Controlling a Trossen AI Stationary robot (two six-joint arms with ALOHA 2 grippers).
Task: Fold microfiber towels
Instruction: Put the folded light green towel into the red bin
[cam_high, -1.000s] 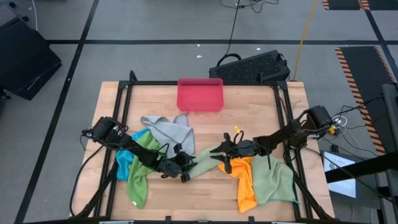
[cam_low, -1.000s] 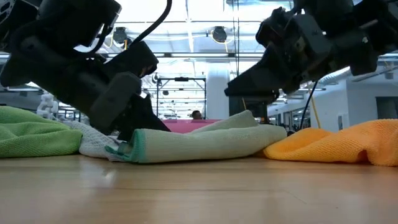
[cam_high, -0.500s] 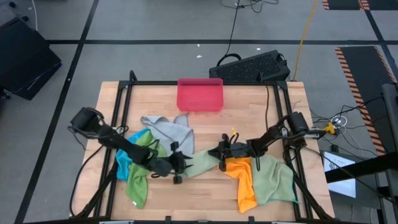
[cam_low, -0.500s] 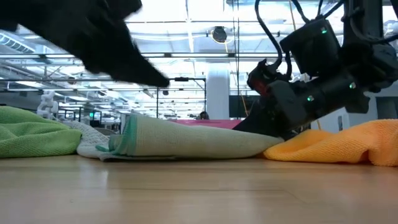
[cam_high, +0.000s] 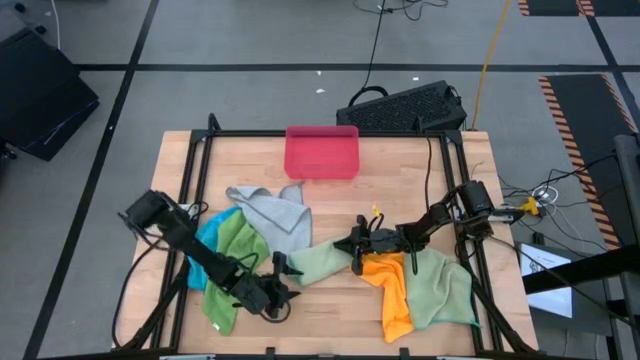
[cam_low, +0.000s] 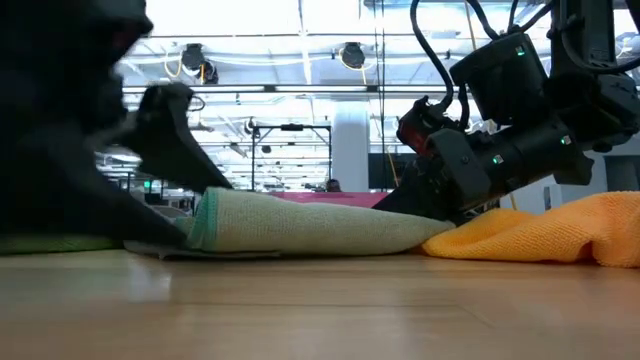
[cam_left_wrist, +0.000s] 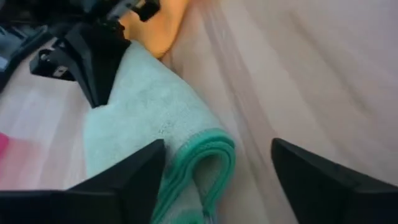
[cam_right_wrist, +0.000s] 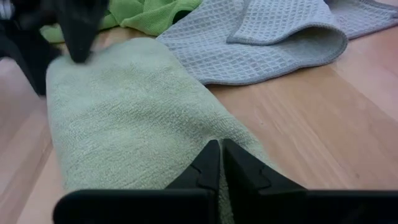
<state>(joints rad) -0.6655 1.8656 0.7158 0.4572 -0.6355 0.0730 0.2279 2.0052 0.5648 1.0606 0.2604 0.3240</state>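
Note:
A pale green microfiber towel (cam_high: 315, 262) lies folded into a long strip at the table's middle, near the front. Its teal-edged folded end (cam_left_wrist: 202, 165) points toward my left gripper (cam_high: 280, 288). That gripper is open, one finger on each side of that end; I cannot tell whether either touches it. My right gripper (cam_high: 352, 250) is shut at the strip's right end. An orange towel (cam_high: 392, 290) and a light green one (cam_high: 442, 290) lie heaped to the right. Grey (cam_high: 272, 208), bright green (cam_high: 238, 245) and blue (cam_high: 205, 262) towels lie to the left. My right gripper rests its shut fingertips (cam_right_wrist: 211, 163) on the top of the pale green towel's right end (cam_right_wrist: 186, 143), coming from the table's right and slanting down. The towel lies flat on the table. Whether any cloth is caught between the fingers I cannot tell.
A pink-red tray (cam_high: 322, 152) stands at the table's far middle. A black keyboard-like object (cam_high: 402, 108) lies beyond the far edge. A dark frame (cam_high: 200, 150) runs around the tabletop. Bare wood shows between the tray and the towels and along the front edge.
My left gripper has let go of the pale green towel's left end, opened wide, rolled, and drawn back toward the near edge. My right gripper has come down onto the towel's right end and shut. The towel's raised part has settled flat.

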